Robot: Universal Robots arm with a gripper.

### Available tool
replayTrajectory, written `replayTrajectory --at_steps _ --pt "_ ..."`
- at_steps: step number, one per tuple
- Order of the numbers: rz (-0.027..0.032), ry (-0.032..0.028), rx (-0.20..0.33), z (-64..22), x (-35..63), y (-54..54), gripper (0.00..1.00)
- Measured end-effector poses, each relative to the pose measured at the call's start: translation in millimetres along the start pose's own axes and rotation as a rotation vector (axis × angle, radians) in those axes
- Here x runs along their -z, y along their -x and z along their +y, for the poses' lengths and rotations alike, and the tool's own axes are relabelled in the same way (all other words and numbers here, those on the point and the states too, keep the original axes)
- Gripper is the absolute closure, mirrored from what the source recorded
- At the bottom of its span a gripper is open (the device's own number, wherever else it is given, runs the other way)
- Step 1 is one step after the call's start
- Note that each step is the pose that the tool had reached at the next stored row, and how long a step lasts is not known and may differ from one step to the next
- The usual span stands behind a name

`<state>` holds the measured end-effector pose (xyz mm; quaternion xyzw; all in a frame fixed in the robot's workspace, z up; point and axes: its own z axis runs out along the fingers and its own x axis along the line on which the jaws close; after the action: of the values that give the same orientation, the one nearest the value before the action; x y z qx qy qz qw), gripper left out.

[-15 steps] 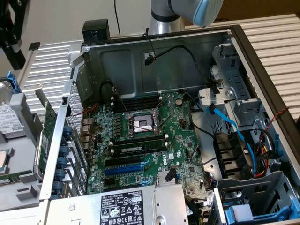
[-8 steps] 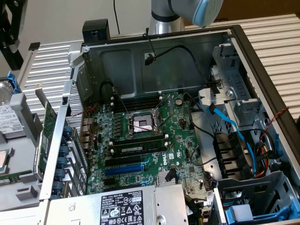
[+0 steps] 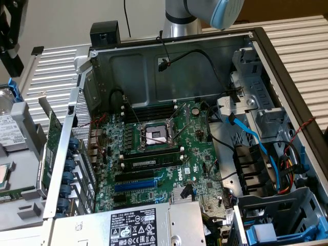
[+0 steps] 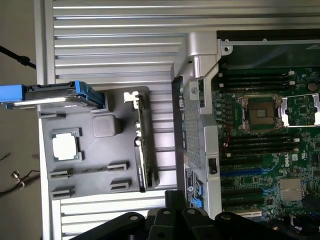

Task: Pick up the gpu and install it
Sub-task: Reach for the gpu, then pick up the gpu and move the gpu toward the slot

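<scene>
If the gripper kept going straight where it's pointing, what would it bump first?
Probably the computer case's perforated metal wall, just ahead of the gripper; the gpu stands apart in the grey tray. Depth is unclear.

Ribbed pale tabletop (image 3: pixel 56 69) carried everything. Open computer case (image 3: pixel 154 66) lay flat on it, spanning the exterior view from centre out to 3 o'clock. Grey parts tray (image 3: pixel 23 210) sat on the slats at 8 o'clock, just beside the case.
</scene>
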<state>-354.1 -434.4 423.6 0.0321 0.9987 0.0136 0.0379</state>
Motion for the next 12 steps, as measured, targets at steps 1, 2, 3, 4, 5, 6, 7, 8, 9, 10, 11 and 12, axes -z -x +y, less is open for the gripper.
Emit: replayTrajectory --at_steps 1,2,3,4,5,6,7,8,9,10,11,12 --pt "-0.0001 0.0000 0.000 0.0 0.0 0.0 0.89" --pt "0.0000 0.0000 0.000 0.0 0.0 -0.1 0.89" --pt "-0.0001 0.0001 0.000 0.0 0.0 -0.1 0.89" --pt "-0.0001 0.0001 0.000 0.0 0.0 -0.1 0.89" --pt "-0.0001 0.0001 0.000 0.0 0.0 -0.1 0.89" --pt "-0.0001 0.0001 0.000 0.0 0.0 -0.1 0.89" --pt "-0.0001 0.0001 0.000 0.0 0.0 -0.1 0.89" --pt "-0.0001 0.0000 0.000 0.0 0.0 -0.1 0.89" --pt "-0.0001 0.0001 0.000 0.0 0.0 -0.1 0.89" --pt "-0.0001 0.0001 0.000 0.0 0.0 -0.1 0.89" --pt "-0.0001 0.0000 0.000 0.2 -0.1 -0.1 0.89" --pt "-0.0001 -0.0003 0.000 0.3 -0.2 -0.2 0.89"
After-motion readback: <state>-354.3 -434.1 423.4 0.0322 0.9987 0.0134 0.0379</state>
